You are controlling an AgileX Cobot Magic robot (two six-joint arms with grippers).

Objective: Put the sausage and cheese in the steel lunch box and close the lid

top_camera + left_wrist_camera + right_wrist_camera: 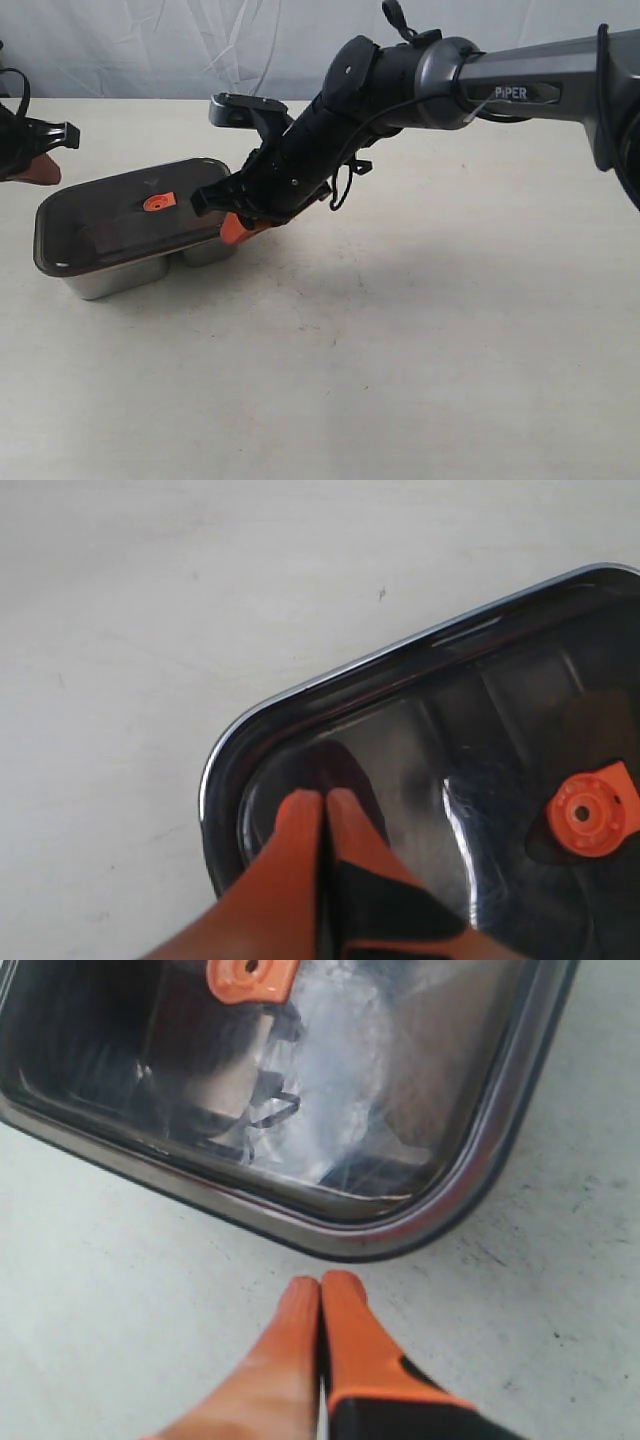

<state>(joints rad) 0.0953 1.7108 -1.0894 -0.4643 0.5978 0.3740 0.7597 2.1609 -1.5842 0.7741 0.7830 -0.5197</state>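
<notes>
The dark translucent lid (120, 215) with its orange valve tab (159, 202) lies on top of the steel lunch box (110, 275). My right gripper (235, 230) is shut and empty, its orange tips just off the lid's right corner. In the right wrist view the right gripper (320, 1285) hovers over the table beside the lid's rim (400, 1235). My left gripper (323, 800) is shut and empty above a corner of the lid (420, 730), with the tab (590, 815) further along. At the exterior view's left edge the left gripper (35, 170) shows only partly. Sausage and cheese are hidden.
The box stands on a pale table (400, 350). A white cloth backdrop (200, 45) hangs behind the table. The right arm (450, 85) stretches in from the right above the tabletop.
</notes>
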